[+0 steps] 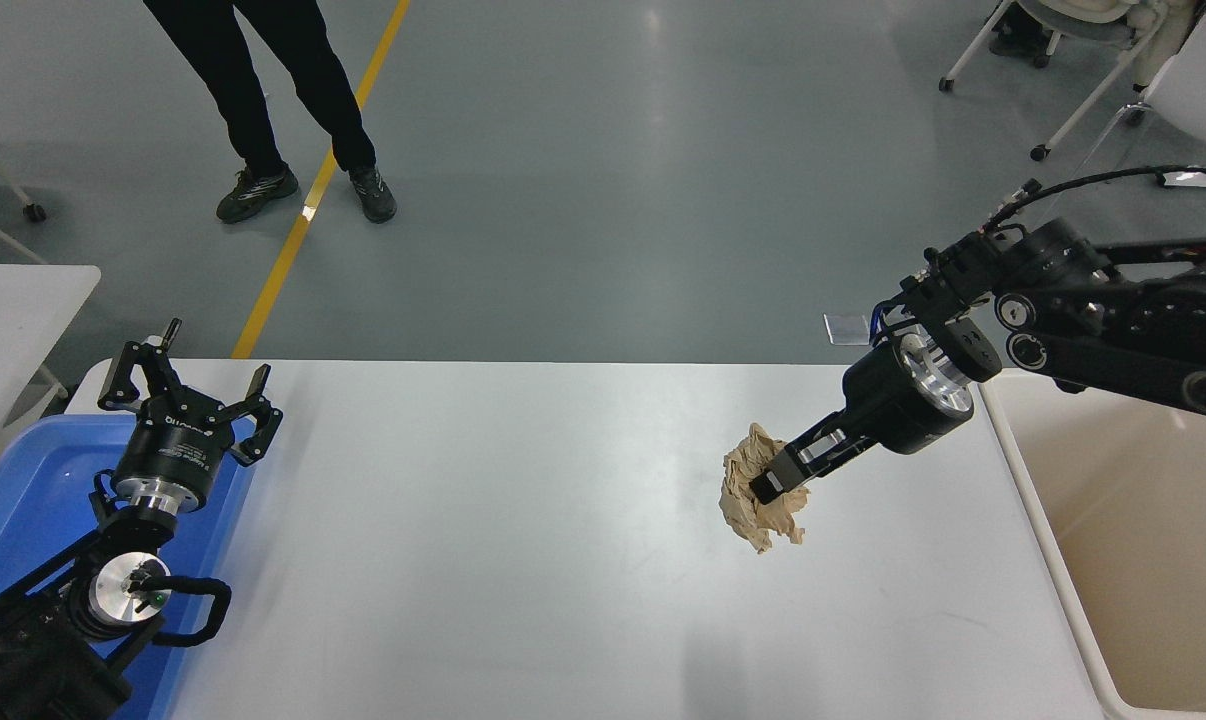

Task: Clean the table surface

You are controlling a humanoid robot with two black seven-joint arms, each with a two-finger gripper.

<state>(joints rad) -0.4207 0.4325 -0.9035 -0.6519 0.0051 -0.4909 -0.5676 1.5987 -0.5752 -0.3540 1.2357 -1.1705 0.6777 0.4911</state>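
Note:
The white table surface (523,520) fills the lower half of the view. A crumpled wad of brown paper (758,492) hangs above its right part, pinched by my right gripper (771,484), which is shut on it. The right arm reaches in from the right edge, raised over the table's right end. My left gripper (188,390) is parked at the lower left above the blue tray, its fingers spread open and holding nothing.
A beige bin (1143,560) stands against the table's right end. A blue tray (23,500) lies at the left edge under the left arm. A person's legs (273,110) stand on the floor beyond the table. A smaller white table (13,300) sits at far left.

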